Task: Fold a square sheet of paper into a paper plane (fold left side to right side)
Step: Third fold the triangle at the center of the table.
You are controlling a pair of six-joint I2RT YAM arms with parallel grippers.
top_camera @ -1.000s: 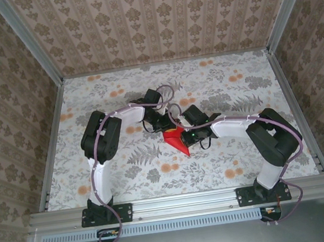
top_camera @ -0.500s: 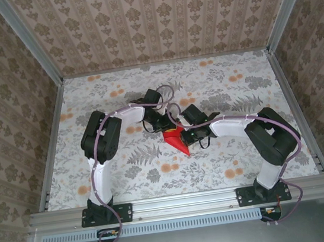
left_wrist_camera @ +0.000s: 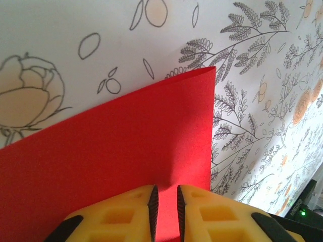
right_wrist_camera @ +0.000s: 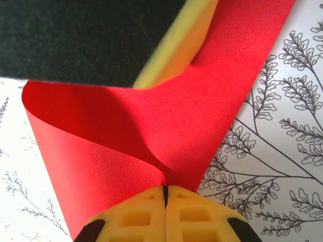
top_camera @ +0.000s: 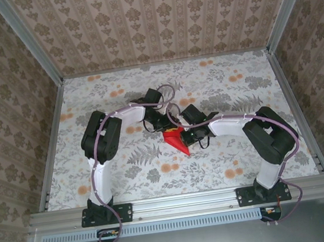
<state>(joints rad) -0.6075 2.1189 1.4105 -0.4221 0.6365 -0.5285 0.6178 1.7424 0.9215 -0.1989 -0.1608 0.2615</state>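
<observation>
The right hand pinches the curled red paper, fingers pressed together. The left hand stands narrowly parted over it.

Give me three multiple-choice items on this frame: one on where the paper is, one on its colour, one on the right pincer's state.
1. Where on the table does the paper sheet lie?
A. near the middle
B. in the far left corner
C. against the right rail

2. What colour is the paper sheet?
A. blue
B. white
C. red

3. What state is the right pincer in?
A. wide open above the sheet
B. shut on the paper sheet
C. shut on nothing, off by the rail

Answers:
1 A: the top view shows it mid-table, away from the corners and rails.
2 C: it is plain bright red in every view.
3 B: in the right wrist view its jaws meet with the sheet pinched between them.
</observation>
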